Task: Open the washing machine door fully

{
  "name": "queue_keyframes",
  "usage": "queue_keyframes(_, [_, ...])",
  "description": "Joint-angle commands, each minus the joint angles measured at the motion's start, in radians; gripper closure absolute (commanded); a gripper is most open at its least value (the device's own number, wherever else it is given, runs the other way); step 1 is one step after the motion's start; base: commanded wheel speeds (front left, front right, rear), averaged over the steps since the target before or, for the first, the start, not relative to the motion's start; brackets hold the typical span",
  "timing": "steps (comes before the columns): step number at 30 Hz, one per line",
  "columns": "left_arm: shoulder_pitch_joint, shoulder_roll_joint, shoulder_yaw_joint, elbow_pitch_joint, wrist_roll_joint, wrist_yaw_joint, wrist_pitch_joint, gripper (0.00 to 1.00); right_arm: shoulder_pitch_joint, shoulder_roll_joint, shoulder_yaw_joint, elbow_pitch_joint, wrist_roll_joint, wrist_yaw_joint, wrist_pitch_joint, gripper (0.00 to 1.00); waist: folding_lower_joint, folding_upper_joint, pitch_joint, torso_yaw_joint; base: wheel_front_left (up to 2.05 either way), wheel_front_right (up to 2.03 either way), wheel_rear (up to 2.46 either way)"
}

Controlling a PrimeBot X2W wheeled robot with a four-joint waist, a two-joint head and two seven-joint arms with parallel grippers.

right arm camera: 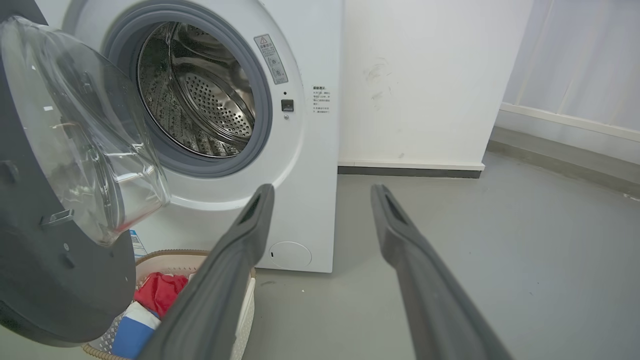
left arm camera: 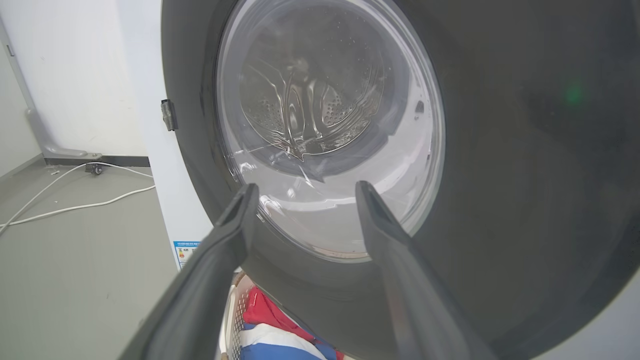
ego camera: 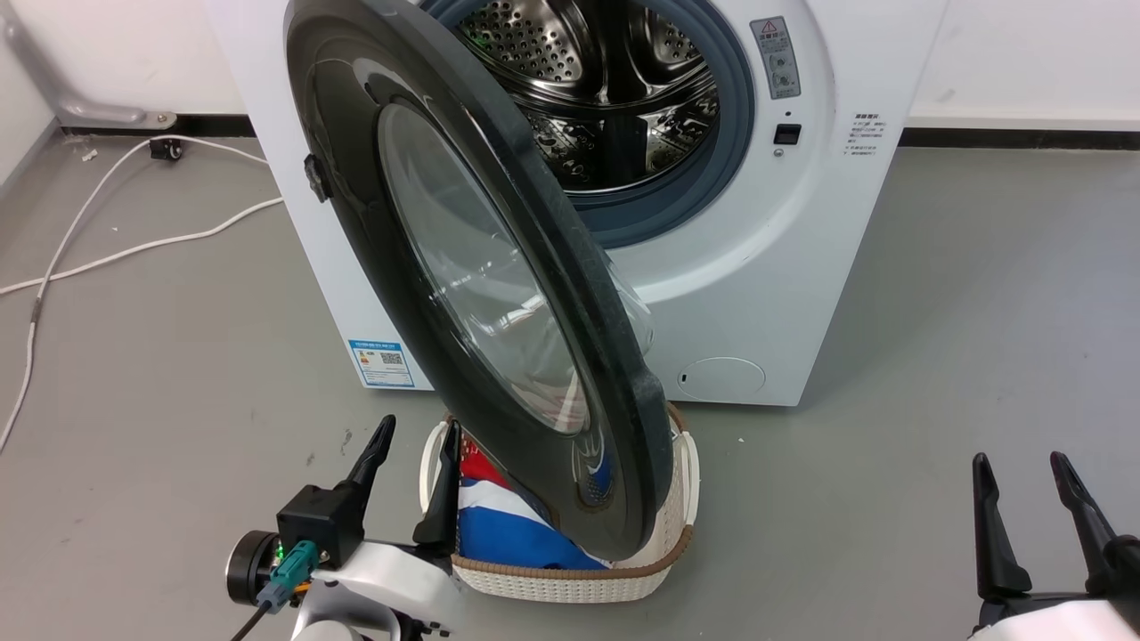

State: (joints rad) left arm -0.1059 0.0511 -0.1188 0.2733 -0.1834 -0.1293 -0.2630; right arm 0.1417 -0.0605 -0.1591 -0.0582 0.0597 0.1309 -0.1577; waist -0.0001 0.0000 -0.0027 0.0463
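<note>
The washing machine door [ego camera: 481,294] stood partly open
We held our left gripper [ego camera: 419,424] at its seven o'clock, jaws wide, empty; right gripper [ego camera: 1018,458] near four o'clock, equally wide.

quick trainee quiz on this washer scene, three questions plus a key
1. True or false: the door is shut.
2. What sits below the door's lower edge? A) basket B) bucket C) stool
3. Fill in: the left gripper and right gripper are both ____.
Key: 1 false; 2 A; 3 open.
</note>
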Motion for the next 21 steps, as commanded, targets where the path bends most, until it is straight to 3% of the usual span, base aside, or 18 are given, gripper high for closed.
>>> queue_keyframes(1, [0.001, 0.001, 0.001, 0.002, 0.004, -0.002, -0.002, 0.00, -0.015, 0.005, -0.001, 0.003, -0.007, 0.000, -0.003, 0.00, 0.0001, 0.0000, 0.000, 0.001, 0.00, 0.00, 0.00])
queue_keyframes(18, [-0.002, 0.001, 0.015, -0.002, 0.022, -0.001, -0.002, 0.00, -0.014, 0.011, 0.004, 0.006, 0.002, 0.000, -0.003, 0.00, 0.0001, 0.0000, 0.000, -0.007, 0.00, 0.00, 0.00])
queue_keyframes(19, [-0.002, 0.000, 0.012, 0.000, 0.020, -0.001, -0.002, 0.20, -0.014, 0.011, 0.005, 0.008, 0.006, 0.000, -0.002, 0.00, 0.0001, 0.0000, -0.001, -0.008, 0.00, 0.00, 0.00])
queue_keyframes(20, [-0.002, 0.000, 0.010, 0.001, 0.017, -0.001, -0.002, 0.71, -0.015, 0.011, 0.005, 0.009, 0.011, 0.000, -0.003, 0.00, 0.0001, 0.0000, -0.001, -0.008, 0.00, 0.00, 0.00])
queue_keyframes(21, [-0.003, 0.001, 0.010, 0.001, 0.014, -0.001, -0.002, 1.00, -0.015, 0.011, 0.006, 0.011, 0.014, 0.000, -0.004, 0.00, 0.0001, 0.0000, -0.001, -0.008, 0.00, 0.00, 0.00])
